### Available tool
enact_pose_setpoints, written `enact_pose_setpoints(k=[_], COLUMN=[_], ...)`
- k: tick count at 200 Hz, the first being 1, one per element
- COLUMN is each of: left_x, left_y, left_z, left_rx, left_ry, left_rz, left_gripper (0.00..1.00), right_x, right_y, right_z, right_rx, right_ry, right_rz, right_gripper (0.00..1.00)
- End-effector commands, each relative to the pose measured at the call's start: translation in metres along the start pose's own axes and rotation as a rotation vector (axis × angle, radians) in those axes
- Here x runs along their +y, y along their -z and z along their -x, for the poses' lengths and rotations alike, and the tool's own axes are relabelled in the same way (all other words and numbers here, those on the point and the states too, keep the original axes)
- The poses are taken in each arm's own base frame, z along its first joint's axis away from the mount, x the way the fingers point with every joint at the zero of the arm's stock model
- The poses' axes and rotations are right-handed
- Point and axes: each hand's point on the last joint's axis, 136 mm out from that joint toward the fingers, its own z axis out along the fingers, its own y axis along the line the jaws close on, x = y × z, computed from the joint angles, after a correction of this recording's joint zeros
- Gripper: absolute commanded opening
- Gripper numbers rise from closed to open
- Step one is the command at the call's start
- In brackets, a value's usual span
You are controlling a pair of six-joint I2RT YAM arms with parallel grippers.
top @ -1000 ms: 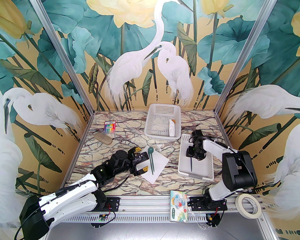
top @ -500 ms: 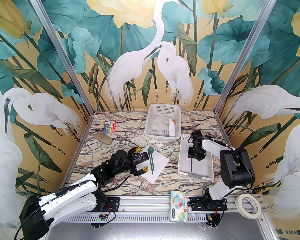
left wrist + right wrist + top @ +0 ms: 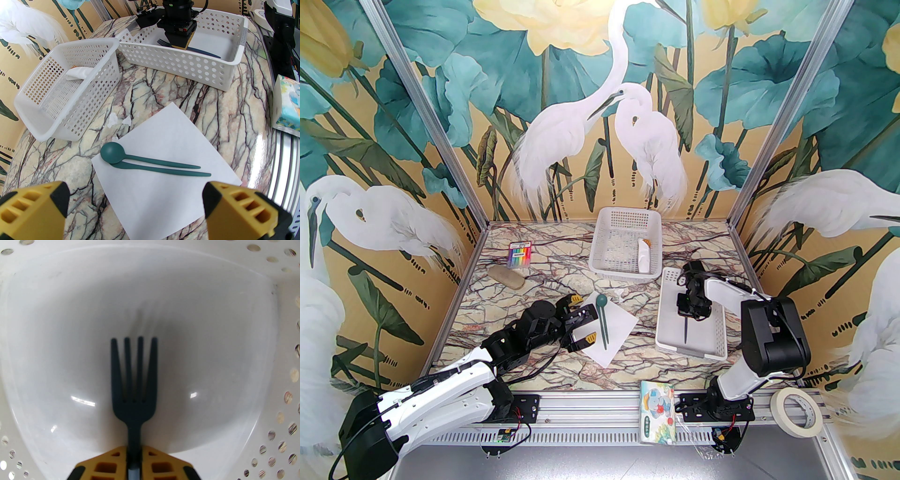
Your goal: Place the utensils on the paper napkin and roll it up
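The right tool is clamped on the neck of the fork, tines jutting straight ahead of it over the floor of the white basket, the handle running back beneath it. With the hold so close to the head, the slim smooth stem could swivel or slip between the fingers on the lift, and its trailing end could snag the basket wall behind the tool. The left tool hangs with fingers wide apart, empty; just ahead of it the paper napkin lies flat on the counter with the spoon across it. It may crowd the fork's landing spot, and any brush could drag the thin sheet and roll the spoon off.
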Motion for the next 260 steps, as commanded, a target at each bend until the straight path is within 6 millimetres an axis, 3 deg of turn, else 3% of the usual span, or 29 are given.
enact_pose_setpoints(k=[1,51,85,132,185,216,260], left_x=[-0.009,-0.009,-0.01,-0.009,-0.004,0.0,0.001], left_y=[-0.002,-0.003,-0.005,-0.005,-0.002,0.0,0.001], left_z=[-0.006,-0.007,-0.008,-0.008,-0.011,-0.014,-0.019], left_rx=[0.018,0.022,0.025,0.029,0.044,0.052,0.073], left_ry=[-0.017,-0.016,-0.015,-0.02,-0.044,-0.063,-0.085], left_rz=[-0.033,-0.035,-0.039,-0.036,-0.004,0.022,0.036], left_gripper=[0.99,1.0,0.99,0.99,1.0,0.99,0.99], right_x=[-0.003,-0.004,-0.003,0.014,0.028,0.05,0.105], right_y=[0.001,0.023,0.05,0.107,0.161,0.181,0.189], right_z=[0.001,0.007,0.012,0.022,0.017,0.013,0.003], right_rx=[-0.014,-0.063,-0.119,-0.263,-0.326,-0.356,-0.351], right_ry=[0.004,0.006,0.008,0.015,0.041,0.074,0.147], right_rz=[-0.015,-0.015,-0.004,0.12,0.195,0.239,0.339], right_gripper=[0.15,0.15,0.15,0.15,0.17,0.16,0.16])
